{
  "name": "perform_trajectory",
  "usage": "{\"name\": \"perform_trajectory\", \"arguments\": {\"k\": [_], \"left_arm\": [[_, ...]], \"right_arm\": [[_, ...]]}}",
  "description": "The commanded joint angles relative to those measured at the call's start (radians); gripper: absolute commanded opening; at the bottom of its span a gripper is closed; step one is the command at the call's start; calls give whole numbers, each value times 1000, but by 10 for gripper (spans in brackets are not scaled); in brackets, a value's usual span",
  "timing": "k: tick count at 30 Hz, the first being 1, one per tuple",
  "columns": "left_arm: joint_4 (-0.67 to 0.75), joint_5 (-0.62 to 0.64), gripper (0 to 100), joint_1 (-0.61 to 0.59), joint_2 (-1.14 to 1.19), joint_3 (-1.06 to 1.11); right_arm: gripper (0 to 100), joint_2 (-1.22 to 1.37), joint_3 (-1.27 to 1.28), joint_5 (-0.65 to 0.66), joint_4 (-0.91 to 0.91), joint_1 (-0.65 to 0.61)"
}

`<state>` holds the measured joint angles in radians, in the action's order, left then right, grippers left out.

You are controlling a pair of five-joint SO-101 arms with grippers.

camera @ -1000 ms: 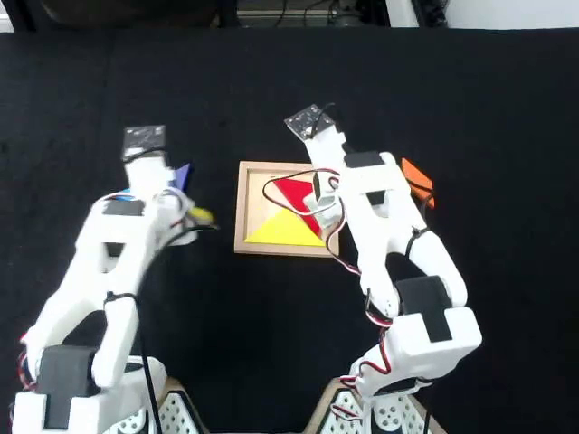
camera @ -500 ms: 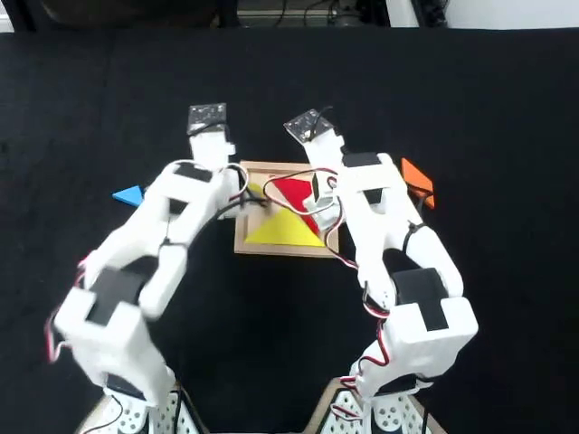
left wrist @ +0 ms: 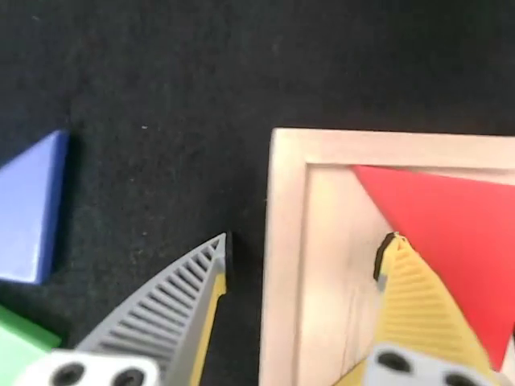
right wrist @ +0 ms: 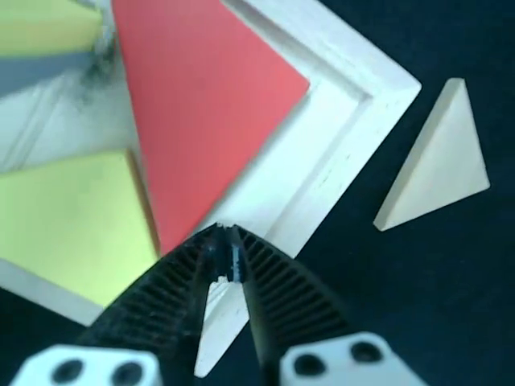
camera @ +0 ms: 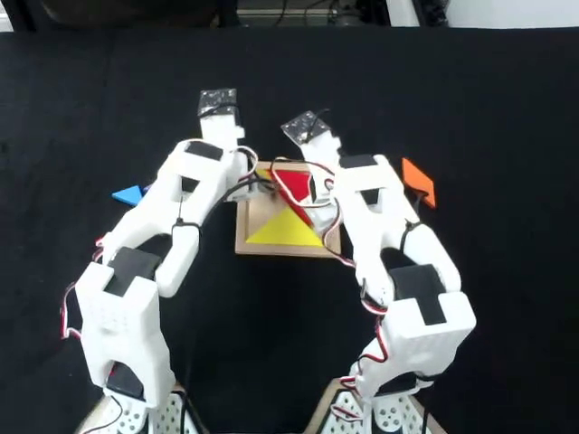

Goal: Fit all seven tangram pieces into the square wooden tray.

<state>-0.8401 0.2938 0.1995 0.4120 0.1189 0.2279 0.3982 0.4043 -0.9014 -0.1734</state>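
The square wooden tray (camera: pixel 271 250) holds a red triangle (camera: pixel 294 185) and a yellow triangle (camera: pixel 285 233). My left gripper (left wrist: pixel 307 238) is open at the tray's far left corner, its fingers straddling the left wall (left wrist: pixel 282 265), one outside on the cloth and one over the tray floor beside the red triangle (left wrist: pixel 451 233). My right gripper (right wrist: pixel 224 241) is shut with nothing in it, above the tray wall (right wrist: pixel 354 88) by the tip of the red triangle (right wrist: pixel 201 104), next to the yellow triangle (right wrist: pixel 72 217).
A cream triangle (right wrist: pixel 438 161) lies on the black cloth just outside a tray corner. A blue triangle (left wrist: pixel 32 209) and a green piece (left wrist: pixel 16 346) lie left of the tray. A light blue triangle (camera: pixel 128 193) sits farther left, an orange piece (camera: pixel 418 181) to the right.
My left arm has swung right from the pieces on the left to the tray's far left corner. The right arm has hardly moved.
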Motion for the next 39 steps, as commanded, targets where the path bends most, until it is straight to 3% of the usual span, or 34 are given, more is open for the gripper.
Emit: {"name": "perform_trajectory", "arguments": {"k": [1, 9, 24, 28, 39], "left_arm": [[-3, 9, 306, 33, -11, -56], [-77, 3, 306, 42, -20, -39], [-103, 5, 306, 41, -21, -33], [-224, 2, 306, 39, -55, -28], [-258, 2, 306, 73, -120, 139]], "right_arm": [[11, -21, -8, 11, 38, 11], [11, -22, -13, 11, 44, -64], [11, -28, -13, 3, 150, -68], [11, -31, -18, 2, 146, -64], [11, -136, 22, 0, 118, -60]]}}
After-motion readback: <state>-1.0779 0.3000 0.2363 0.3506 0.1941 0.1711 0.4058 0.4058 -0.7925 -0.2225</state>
